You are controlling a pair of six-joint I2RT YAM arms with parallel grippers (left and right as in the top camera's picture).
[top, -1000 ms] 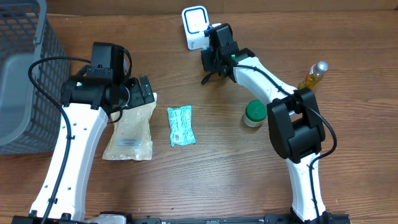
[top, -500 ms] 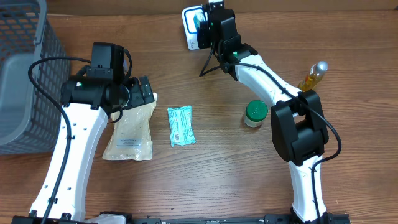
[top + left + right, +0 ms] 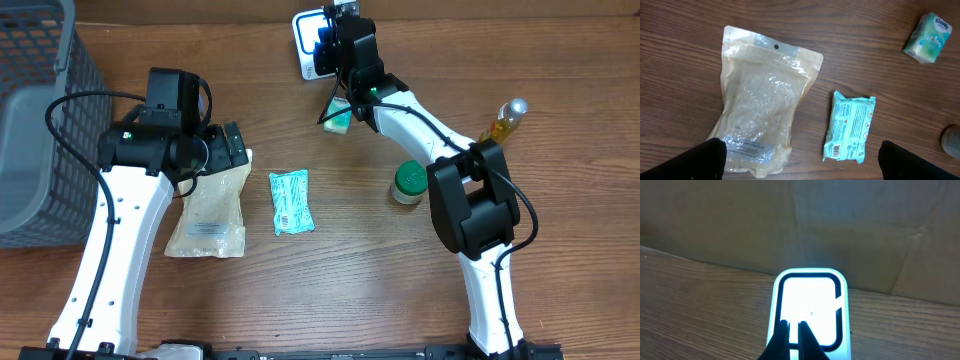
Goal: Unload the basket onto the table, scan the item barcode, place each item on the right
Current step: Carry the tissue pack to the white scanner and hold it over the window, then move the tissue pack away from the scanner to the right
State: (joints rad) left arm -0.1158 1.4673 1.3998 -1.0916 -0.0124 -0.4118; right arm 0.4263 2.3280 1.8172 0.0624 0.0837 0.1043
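The white scanner stands at the back of the table, its screen glowing. My right gripper is shut and holds nothing, its fingertips right in front of that screen. A small green tissue pack lies on the table under the right arm, also seen in the left wrist view. A teal wipes pack lies mid-table with its barcode face up. My left gripper hangs open over a clear pouch, its midpoint above the pouch's upper end.
A grey mesh basket fills the far left. A green-lidded jar and a yellow oil bottle stand to the right, near the right arm. A cardboard wall rises behind the scanner.
The right gripper has swung up from the table to the scanner's face, staying shut. The green tissue pack now shows beneath the right arm. The left arm has not moved.
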